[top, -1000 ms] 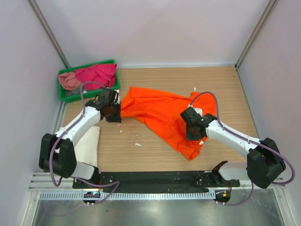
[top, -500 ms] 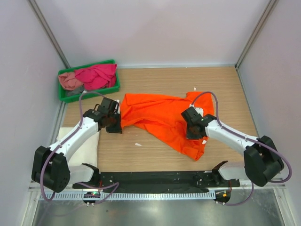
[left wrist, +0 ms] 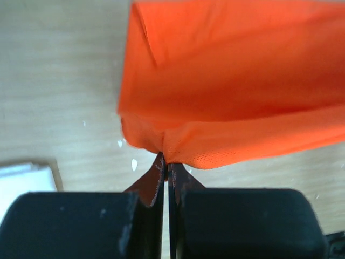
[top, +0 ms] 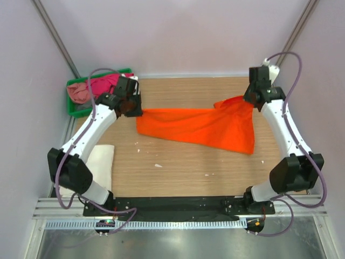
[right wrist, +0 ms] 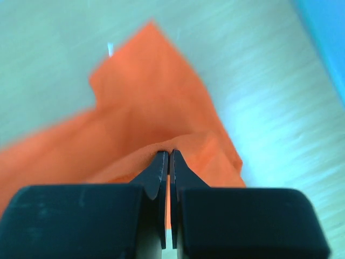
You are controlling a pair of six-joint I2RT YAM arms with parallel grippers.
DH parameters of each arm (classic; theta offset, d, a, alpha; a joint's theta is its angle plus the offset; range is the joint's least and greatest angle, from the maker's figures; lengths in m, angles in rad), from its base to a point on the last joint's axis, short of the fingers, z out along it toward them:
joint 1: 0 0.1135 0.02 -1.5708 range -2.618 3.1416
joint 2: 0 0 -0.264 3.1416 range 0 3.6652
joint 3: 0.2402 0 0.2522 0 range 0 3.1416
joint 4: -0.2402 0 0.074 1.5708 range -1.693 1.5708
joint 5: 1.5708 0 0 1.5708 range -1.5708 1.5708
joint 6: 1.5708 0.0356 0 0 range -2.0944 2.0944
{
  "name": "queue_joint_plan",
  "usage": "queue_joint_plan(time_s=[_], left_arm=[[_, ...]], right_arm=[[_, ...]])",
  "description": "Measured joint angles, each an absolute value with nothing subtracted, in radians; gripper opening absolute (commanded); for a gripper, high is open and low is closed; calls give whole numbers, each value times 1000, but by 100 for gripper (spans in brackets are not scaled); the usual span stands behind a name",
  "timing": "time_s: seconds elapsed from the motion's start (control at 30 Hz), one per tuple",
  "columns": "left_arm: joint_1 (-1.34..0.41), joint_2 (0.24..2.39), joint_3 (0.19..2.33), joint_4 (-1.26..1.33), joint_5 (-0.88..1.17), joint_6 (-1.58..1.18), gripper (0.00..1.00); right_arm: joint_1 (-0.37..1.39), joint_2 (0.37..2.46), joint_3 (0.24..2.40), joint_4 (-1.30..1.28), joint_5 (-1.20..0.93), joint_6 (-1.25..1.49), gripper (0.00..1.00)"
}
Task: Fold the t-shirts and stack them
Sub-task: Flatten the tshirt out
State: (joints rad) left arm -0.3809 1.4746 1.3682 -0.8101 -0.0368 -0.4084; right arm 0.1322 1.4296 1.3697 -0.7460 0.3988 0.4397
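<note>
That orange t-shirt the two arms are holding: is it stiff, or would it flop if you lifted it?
Probably very floppy: the orange t-shirt sags and drapes between the two pinched corners. Likely light, since thin jaws shut on small folds carry it. Its creases suggest it would bunch, not slide, if pushed.

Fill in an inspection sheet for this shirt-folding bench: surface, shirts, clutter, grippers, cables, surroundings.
Surface: wooden table, flat, pale grain.
Job's things: orange shirt stretched between the two grippers; white shirt lying flat at the left near edge; magenta shirt and pink shirt bunched in the green tray.
Clutter: small white scraps on the table.
Grippers: left gripper and right gripper each shut on an edge of the orange shirt.
Cables: purple cables looped along both arms.
Surroundings: plain pale walls on three sides.
</note>
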Motion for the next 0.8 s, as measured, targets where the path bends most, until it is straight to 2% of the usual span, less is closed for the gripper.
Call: queue_joint_plan(time_s=[0.2,0.37,0.5,0.63,0.8], left_arm=[[-326,1752,1799,-805,-52,-351,0],[-284,1997,2206,-694,-30,-286,0],[-232,2082,2355,-564,43,-286,0],[-183,2102,2410,-432,111,-292,0],[-144,2081,2414,-314,192,-331,0]], right_arm=[[-6,1689,1845,-683,395,378,1],[-47,1897,2229,-612,345,350,1],[-61,1931,2322,-554,302,348,1],[-65,1923,2330,-489,256,342,1],[-67,1836,2206,-405,225,342,1]])
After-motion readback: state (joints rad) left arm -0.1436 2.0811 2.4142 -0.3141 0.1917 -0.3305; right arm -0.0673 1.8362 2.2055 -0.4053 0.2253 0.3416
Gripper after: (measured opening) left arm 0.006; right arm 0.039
